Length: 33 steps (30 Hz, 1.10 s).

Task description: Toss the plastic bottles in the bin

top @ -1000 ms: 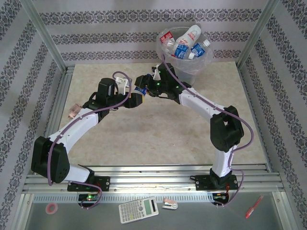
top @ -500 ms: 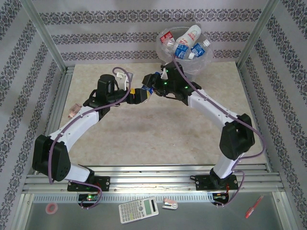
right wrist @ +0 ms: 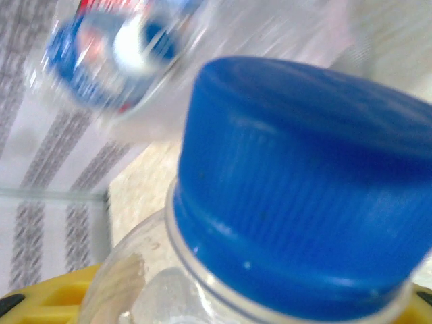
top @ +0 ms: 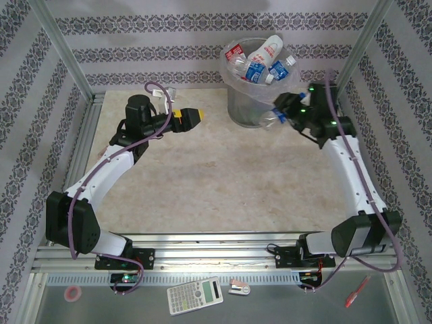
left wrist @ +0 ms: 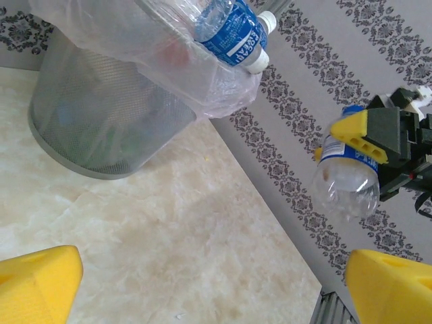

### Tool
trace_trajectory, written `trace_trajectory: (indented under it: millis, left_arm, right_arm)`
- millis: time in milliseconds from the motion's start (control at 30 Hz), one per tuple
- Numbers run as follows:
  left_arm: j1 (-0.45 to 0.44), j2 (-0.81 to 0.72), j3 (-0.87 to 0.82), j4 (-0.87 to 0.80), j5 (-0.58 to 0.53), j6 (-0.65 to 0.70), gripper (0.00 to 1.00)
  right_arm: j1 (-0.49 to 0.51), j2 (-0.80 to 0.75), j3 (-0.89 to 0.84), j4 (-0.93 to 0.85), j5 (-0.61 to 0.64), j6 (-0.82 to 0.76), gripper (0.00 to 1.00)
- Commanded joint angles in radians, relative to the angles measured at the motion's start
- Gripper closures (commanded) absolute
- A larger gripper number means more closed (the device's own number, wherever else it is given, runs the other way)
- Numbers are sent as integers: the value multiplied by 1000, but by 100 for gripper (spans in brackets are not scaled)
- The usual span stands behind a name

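Gripping a clear blue-capped bottle (top: 269, 120) firmly near its neck, the right gripper (top: 282, 111) carries it off the table with the heaped bin (top: 244, 108) just to its left, probably to tip it in, while the left gripper (top: 192, 118) hangs wide open and empty

a calculator (top: 194, 295), a pink tape ring (top: 72, 293) and a red pen (top: 356, 291) lie well apart on the grey ledge (top: 290, 307).
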Motion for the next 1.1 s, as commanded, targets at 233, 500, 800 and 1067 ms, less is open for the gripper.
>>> trace_trajectory:
  millis: [233, 500, 800, 1067]
  left_arm:
    - [9, 27, 54, 31, -30, -16, 0]
    - [25, 32, 66, -11, -60, -8, 0]
    - [50, 46, 55, -66, -70, -31, 0]
    - [51, 74, 44, 7, -69, -69, 0]
  right_arm:
    - [-158, 121, 270, -179, 0, -144, 57]
    - [-137, 540, 945, -68, -153, 32, 41]
    - [-107, 957, 1546, -232, -256, 132, 11]
    - [-109, 603, 982, -98, -249, 16, 9]
